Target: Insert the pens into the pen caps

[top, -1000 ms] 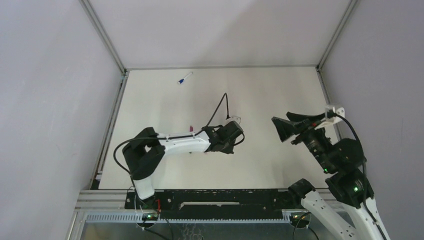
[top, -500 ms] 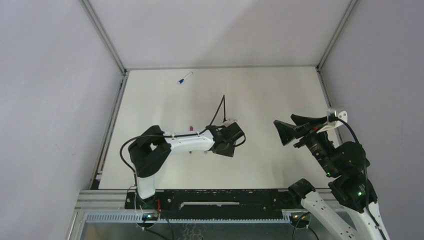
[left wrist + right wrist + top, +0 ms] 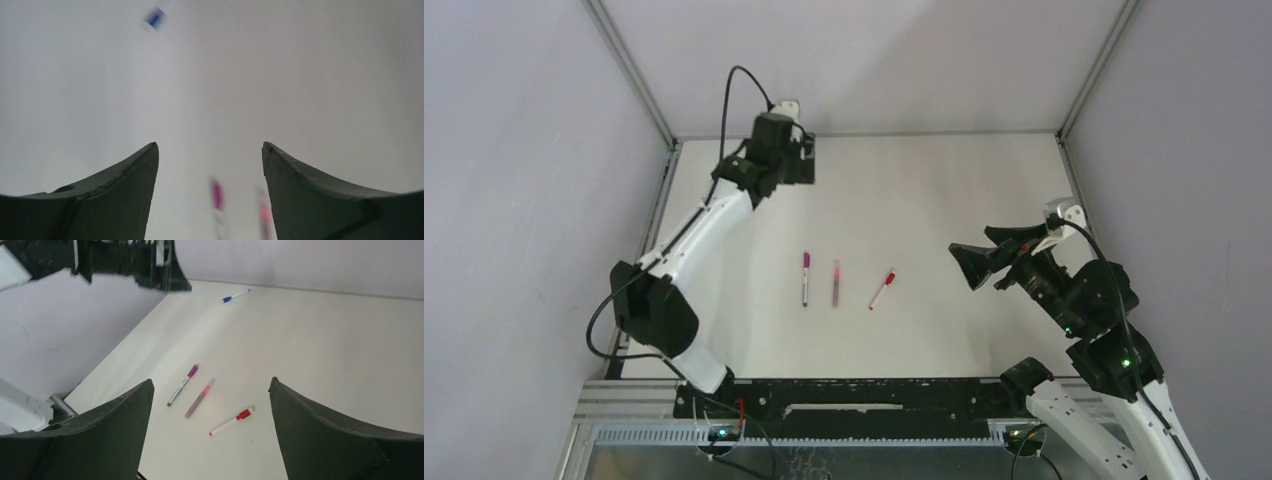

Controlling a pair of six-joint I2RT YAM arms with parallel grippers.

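Observation:
Three pens lie side by side mid-table: a purple-capped pen [image 3: 805, 278] [image 3: 182, 385], a pinkish pen [image 3: 835, 283] [image 3: 200, 398] and a red-capped pen [image 3: 882, 289] [image 3: 231, 421]. A blue-capped pen [image 3: 235, 296] [image 3: 155, 17] lies near the far left corner; in the top view my left arm covers it. My left gripper [image 3: 796, 160] [image 3: 210, 146] hovers open and empty over that corner. The purple-capped pen [image 3: 216, 195] and pinkish pen [image 3: 263, 212] show blurred beyond its fingers. My right gripper [image 3: 980, 252] [image 3: 210, 381] hangs open and empty, right of the three pens. No loose pen caps show.
The white table [image 3: 944, 190] is bounded by a metal frame rail [image 3: 649, 250] on the left and grey walls behind and on both sides. My left arm's forearm [image 3: 694, 235] stretches along the left edge. The arm bases sit on the black bar [image 3: 854, 395] at the near edge.
My left arm swung from mid-table to the far left corner and its gripper opened. The three pens now lie uncovered in the middle. My right gripper opened wider and shifted slightly left.

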